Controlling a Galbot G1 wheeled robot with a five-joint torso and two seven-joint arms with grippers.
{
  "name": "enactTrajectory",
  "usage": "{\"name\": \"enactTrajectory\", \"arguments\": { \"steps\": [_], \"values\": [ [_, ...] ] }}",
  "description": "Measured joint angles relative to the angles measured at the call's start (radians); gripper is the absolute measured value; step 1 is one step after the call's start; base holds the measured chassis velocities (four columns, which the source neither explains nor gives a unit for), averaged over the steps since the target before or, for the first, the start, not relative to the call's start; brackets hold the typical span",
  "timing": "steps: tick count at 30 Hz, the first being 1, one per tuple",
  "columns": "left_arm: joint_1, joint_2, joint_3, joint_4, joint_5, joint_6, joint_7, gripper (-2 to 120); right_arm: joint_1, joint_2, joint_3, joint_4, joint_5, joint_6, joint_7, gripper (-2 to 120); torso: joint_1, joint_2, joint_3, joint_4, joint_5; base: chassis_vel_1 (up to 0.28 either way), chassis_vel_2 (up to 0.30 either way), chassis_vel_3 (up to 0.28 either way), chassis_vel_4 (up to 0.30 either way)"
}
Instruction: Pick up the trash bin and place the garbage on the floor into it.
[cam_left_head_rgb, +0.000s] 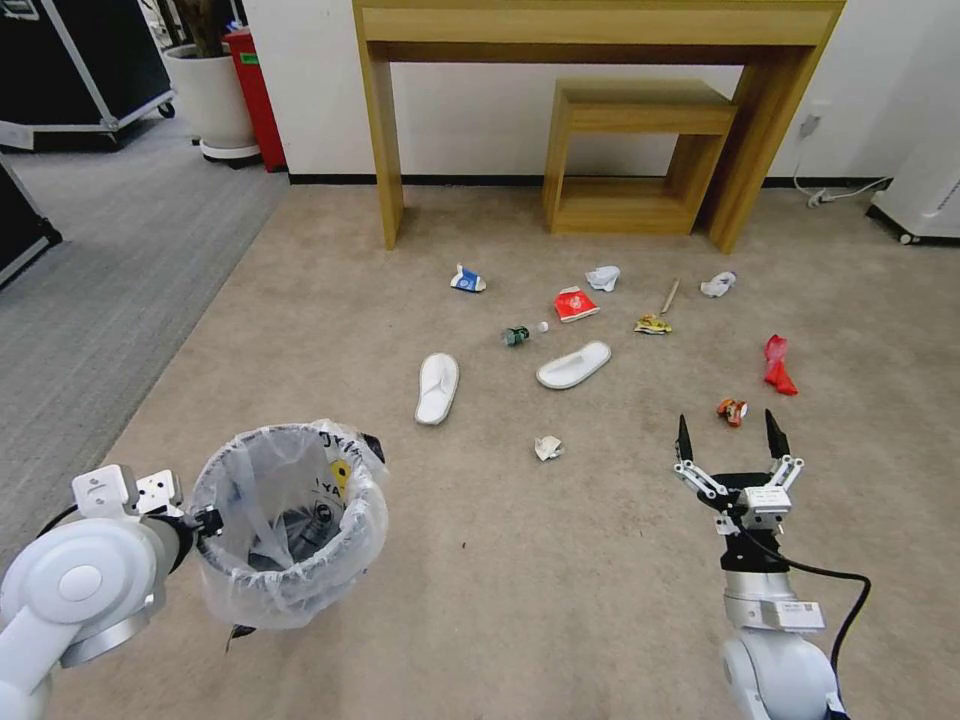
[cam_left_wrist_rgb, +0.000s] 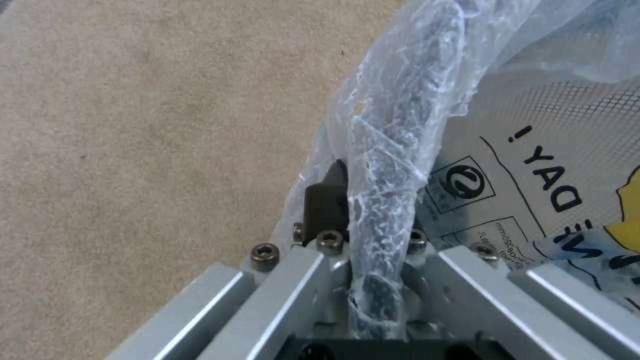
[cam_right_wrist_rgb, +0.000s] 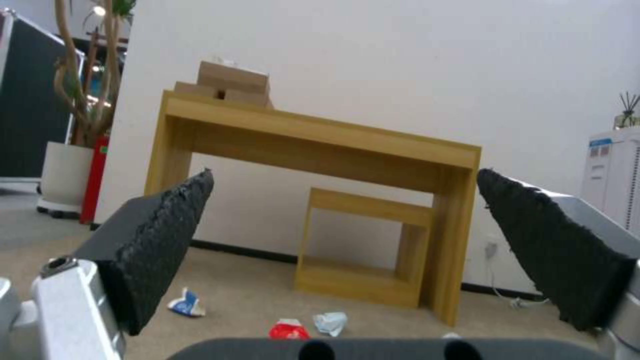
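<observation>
Trash bin (cam_left_head_rgb: 290, 525) hangs by its rim from the left end effector (cam_left_head_rgb: 200, 520), clamped on rim and liner.
Slick plastic could let it slip or tilt; the right end effector (cam_left_head_rgb: 730, 440) is spread wide above carpet, garbage (cam_left_head_rgb: 575, 365) scattered beyond.

- Trash bin (cam_left_head_rgb: 290, 530): dark, lined with a translucent whitish bag bearing black lettering and a yellow patch.
- Two slippers (cam_left_head_rgb: 437, 387) (cam_left_head_rgb: 573, 365): white.
- Paper cup (cam_left_head_rgb: 575, 303): red and white.
- Carton (cam_left_head_rgb: 466, 281): blue and white.
- Wrapper (cam_left_head_rgb: 778, 364): red.
- Floor (cam_left_head_rgb: 560, 560): beige carpet, grey at the left of the frame.
- Table (cam_left_head_rgb: 600, 30): light wood grain.
</observation>
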Motion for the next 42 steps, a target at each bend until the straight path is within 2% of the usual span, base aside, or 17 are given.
{"name": "enactTrajectory", "arguments": {
  "steps": [11,23,42],
  "values": [
    [0.008,-0.025,-0.004,-0.021,-0.047,0.029,-0.020,0,0.033,-0.012,-0.009,-0.026,0.018,-0.015,-0.005,100,0.000,0.000,0.000,-0.0001,0.0001,0.000,0.000,0.000,0.000],
    [0.016,-0.038,-0.029,-0.039,-0.103,0.036,-0.051,0,0.071,-0.006,-0.031,-0.073,0.041,-0.006,-0.078,100,0.000,0.000,0.000,0.0000,0.0000,-0.017,0.021,0.015,-0.020],
    [0.013,-0.026,-0.043,-0.039,-0.124,0.017,-0.066,0,0.077,-0.015,-0.051,-0.079,0.041,-0.006,-0.077,100,0.000,0.000,0.000,-0.0001,0.0001,-0.107,0.100,0.111,-0.109]
  ]
}}
